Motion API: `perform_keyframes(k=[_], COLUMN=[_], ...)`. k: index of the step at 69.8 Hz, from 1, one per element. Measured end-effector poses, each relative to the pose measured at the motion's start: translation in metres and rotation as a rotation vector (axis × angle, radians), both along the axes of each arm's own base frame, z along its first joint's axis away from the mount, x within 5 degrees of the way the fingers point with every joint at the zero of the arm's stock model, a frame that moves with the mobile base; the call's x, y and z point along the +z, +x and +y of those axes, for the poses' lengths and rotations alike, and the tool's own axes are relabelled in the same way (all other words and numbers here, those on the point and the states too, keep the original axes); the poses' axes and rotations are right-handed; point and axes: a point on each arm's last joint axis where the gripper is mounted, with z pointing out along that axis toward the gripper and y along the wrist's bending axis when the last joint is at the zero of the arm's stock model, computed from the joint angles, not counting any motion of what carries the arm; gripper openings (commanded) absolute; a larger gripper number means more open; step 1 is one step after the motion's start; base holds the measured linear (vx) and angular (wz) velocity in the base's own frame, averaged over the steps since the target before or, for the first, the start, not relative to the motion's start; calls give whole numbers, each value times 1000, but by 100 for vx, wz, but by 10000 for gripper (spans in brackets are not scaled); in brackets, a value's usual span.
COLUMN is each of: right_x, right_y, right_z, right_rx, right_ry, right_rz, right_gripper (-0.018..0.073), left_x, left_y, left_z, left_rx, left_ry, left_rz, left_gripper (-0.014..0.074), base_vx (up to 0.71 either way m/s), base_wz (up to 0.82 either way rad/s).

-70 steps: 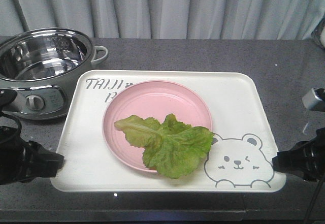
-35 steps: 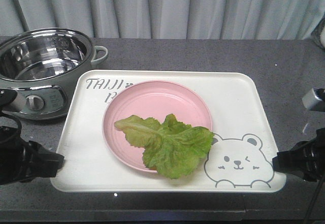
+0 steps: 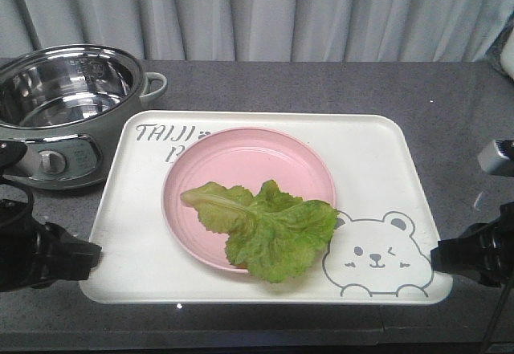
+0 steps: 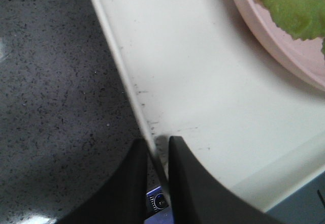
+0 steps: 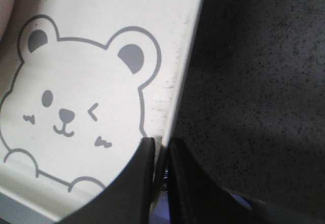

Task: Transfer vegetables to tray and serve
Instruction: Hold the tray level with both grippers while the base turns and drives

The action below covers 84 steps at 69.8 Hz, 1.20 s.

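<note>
The vegetables, one ruffled green lettuce leaf [image 3: 269,229], lie on a round pink plate [image 3: 241,161] in the middle of the cream tray [image 3: 377,153] with the bear drawing [image 3: 377,254]. My left gripper [image 3: 95,254] is shut on the tray's left rim near its front corner; in the left wrist view the rim [image 4: 122,66] runs down between the left gripper's [image 4: 156,141] black fingers. My right gripper [image 3: 438,256] is shut on the right rim beside the bear. In the right wrist view that rim [image 5: 185,56] is pinched in the right gripper [image 5: 161,141].
A steel electric pot [image 3: 68,105] stands at the back left, close to the tray's left far corner. The tray rests over a dark speckled counter [image 3: 321,85]. A grey curtain [image 3: 281,9] hangs behind. The counter's front edge lies just below the tray.
The pot, counter and curtain have shifted slightly in the front view. The tray, plate, leaf and both grippers keep their place in it.
</note>
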Motion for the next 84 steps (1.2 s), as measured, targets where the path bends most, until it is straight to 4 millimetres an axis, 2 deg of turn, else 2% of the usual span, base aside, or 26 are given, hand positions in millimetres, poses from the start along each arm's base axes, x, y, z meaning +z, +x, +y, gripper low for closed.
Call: perform_keyframes(k=[39,84], right_x=[0,0], right_y=[0,0], right_z=[0,0], right_rx=[0,0], right_ry=[0,0], right_rz=[1,1], right_gripper=[-3,-3], left_x=[0,0], left_y=[0,0], left_z=[0,0], left_rx=[0,0], left_ry=[1,1], left_rz=[0,0], left_gripper=[-7,-7], base_vx=[-3,-5], base_wz=[-15,-34])
